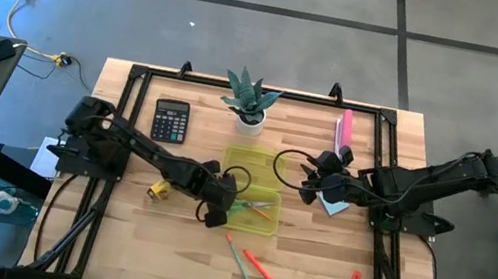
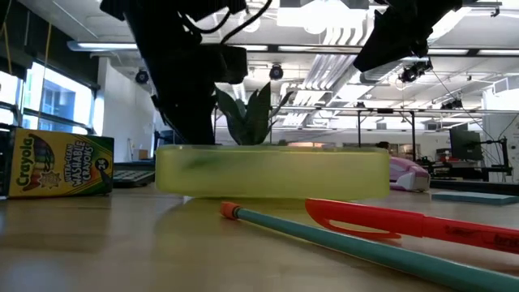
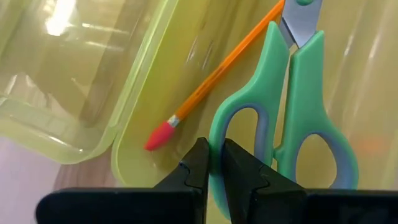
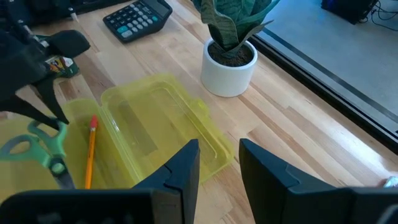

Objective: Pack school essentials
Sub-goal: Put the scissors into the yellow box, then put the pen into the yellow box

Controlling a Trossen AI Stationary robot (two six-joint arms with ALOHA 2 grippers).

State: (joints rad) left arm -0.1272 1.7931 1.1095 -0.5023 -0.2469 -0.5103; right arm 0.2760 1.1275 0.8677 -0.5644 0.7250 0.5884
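A yellow-green see-through case (image 1: 251, 186) lies open mid-table, its lid (image 4: 158, 121) flat toward the far edge. Inside the tray lie an orange pencil (image 3: 217, 71) with a red eraser and the green-handled scissors (image 3: 292, 106). My left gripper (image 1: 217, 207) is over the tray's left end, shut on the scissors. My right gripper (image 4: 217, 165) hovers open just right of the lid, above the light-blue notepad (image 1: 334, 205). The orange and green pens (image 1: 253, 265), the red piece (image 1: 355, 277) and the crayon box (image 1: 158, 188) lie on the table. My left gripper pinches the rim of one finger loop (image 3: 214, 158) of the scissors' handle between its two fingertips. It comes slanting down from the table's left. The blades point away from the fingers, over the tray floor. Whether the scissors rest on the tray, I cannot tell.
A black calculator (image 1: 170, 119) and a potted plant (image 1: 251, 99) stand toward the far edge, and a long pink bar (image 1: 345, 130) lies far right. A black frame (image 1: 139, 70) rims the table. Bare wood spreads along the near edge around the pens.
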